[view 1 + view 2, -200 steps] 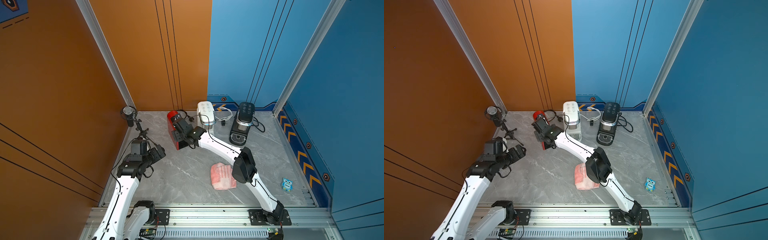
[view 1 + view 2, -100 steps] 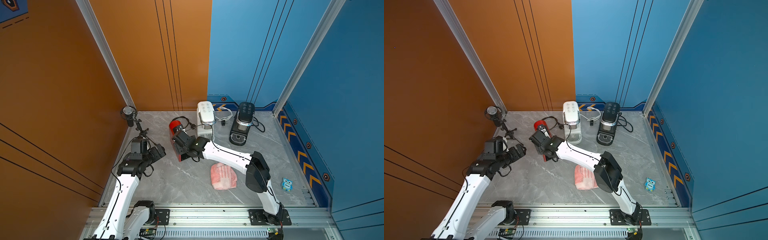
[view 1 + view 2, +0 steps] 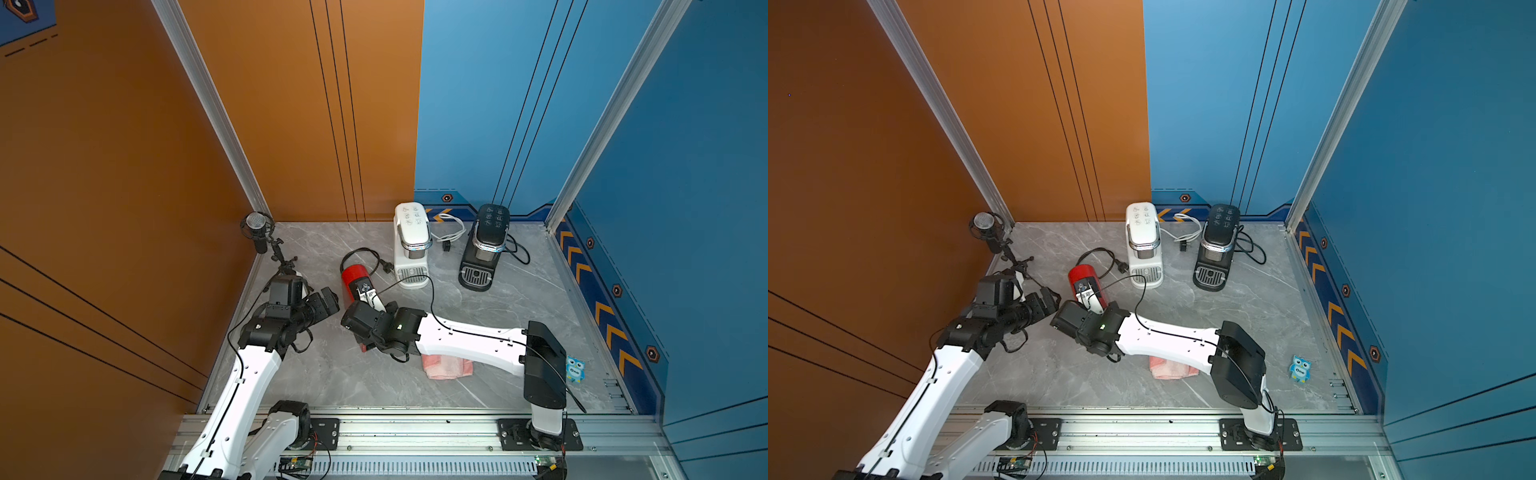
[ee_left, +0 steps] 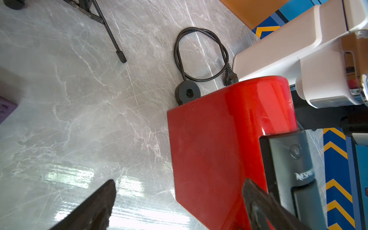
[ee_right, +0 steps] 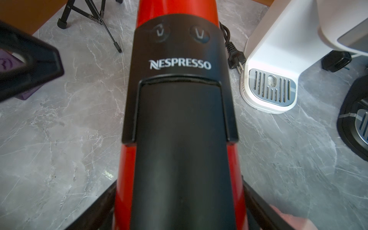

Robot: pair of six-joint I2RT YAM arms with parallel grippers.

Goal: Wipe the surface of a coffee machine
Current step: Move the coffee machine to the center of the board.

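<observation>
A red and black Nespresso coffee machine (image 3: 353,277) (image 3: 1080,275) stands left of centre on the grey marble table (image 3: 519,303). My right gripper (image 3: 366,308) (image 5: 180,201) is shut on its two red sides, with the black front panel (image 5: 179,119) filling the right wrist view. My left gripper (image 3: 329,297) (image 4: 179,185) hangs open close to the machine's left side (image 4: 215,143), one finger in front of the red panel. A folded pink cloth (image 3: 446,369) (image 3: 1170,368) lies on the table, partly under the right forearm, with neither gripper on it.
A white coffee machine (image 3: 411,245) and a black one (image 3: 484,249) stand at the back with their cords. A microphone on a tripod (image 3: 258,227) occupies the back left corner. A small blue owl card (image 3: 575,368) lies at the right.
My right arm has pulled the red coffee machine forward, away from the white machine, so its forearm now covers part of the cloth. The left gripper has barely moved.
</observation>
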